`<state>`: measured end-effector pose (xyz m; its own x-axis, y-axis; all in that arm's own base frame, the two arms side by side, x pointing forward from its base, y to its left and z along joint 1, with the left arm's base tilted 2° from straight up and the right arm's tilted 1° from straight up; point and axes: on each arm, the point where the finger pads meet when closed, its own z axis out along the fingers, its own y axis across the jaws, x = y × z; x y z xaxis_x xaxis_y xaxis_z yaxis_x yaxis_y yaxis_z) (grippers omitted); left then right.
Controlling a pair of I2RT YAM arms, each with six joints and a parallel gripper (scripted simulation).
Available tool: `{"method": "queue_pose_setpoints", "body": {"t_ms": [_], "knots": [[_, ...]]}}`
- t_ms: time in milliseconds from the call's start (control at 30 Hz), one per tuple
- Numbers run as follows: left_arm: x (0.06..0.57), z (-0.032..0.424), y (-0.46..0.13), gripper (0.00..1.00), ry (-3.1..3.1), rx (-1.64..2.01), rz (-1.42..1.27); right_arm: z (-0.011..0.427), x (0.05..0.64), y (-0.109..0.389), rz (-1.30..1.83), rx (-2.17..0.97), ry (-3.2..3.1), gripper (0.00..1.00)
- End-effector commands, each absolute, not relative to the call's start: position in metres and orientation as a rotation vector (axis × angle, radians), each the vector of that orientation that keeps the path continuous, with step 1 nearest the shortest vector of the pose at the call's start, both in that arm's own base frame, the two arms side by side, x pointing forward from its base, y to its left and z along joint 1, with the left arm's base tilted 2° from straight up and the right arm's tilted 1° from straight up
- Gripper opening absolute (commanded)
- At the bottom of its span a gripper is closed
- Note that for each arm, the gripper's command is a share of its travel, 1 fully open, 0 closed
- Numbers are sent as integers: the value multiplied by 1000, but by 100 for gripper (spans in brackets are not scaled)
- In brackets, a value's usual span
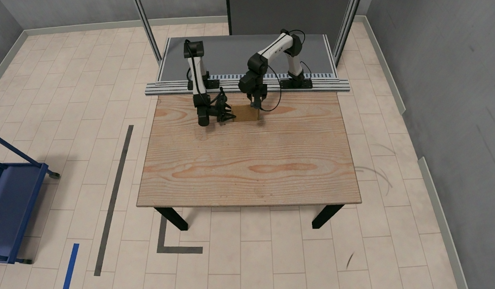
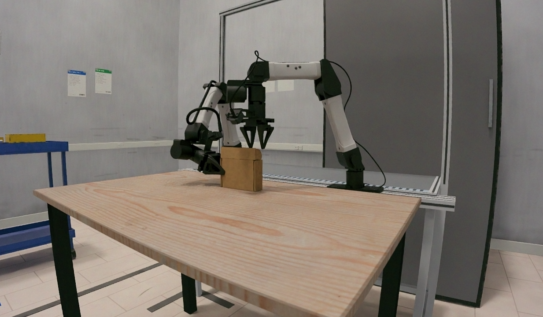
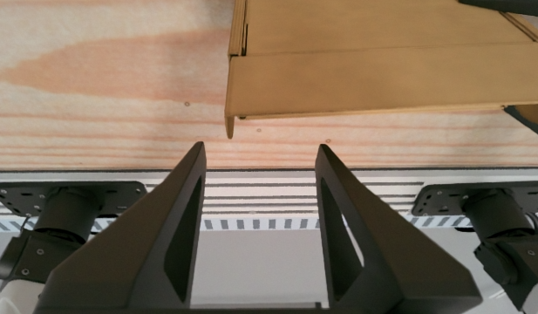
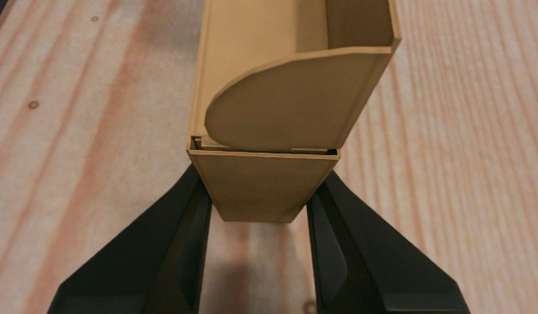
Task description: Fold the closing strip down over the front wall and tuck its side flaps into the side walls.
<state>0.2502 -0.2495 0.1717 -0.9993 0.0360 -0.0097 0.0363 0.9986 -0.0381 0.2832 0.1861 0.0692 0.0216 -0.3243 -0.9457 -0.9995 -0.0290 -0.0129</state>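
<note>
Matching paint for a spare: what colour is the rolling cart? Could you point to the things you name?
Blue cart (image 1: pixel 27 212) (image 2: pixel 28 147); the top view shows it best.

left claw (image 1: pixel 256 105) (image 2: pixel 257 147) (image 3: pixel 261 145) downward and open, right claw (image 1: pixel 233 111) (image 2: pixel 222 172) (image 4: pixel 263 174) sideways, snug

The top edge cuts off the cardboard box (image 1: pixel 246 114) (image 2: pixel 239 173) (image 3: pixel 338 26) (image 4: pixel 264 183) in both wrist views. In the right wrist view, a side flap (image 4: pixel 290 96) masks part of its inside. In the exterior view, the box hides one finger of the right gripper (image 1: pixel 233 111) (image 2: pixel 223 172) (image 3: pixel 483 56) (image 4: pixel 259 174). From above, the side flaps are too small to read.
</note>
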Motion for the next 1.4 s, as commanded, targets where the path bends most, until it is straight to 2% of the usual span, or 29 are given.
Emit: {"method": "queue_pose_setpoints", "body": {"t_ms": [0,433,1367], "knots": [[252,170,-249,54,3105,91,-85,71,285,185,1029,-1473,1422,45],[251,151,-247,54,3130,87,-50,71,285,185,1029,-1473,1422,45],[260,155,-248,54,3124,75,-60,71,285,185,1029,-1473,1422,45]]}}
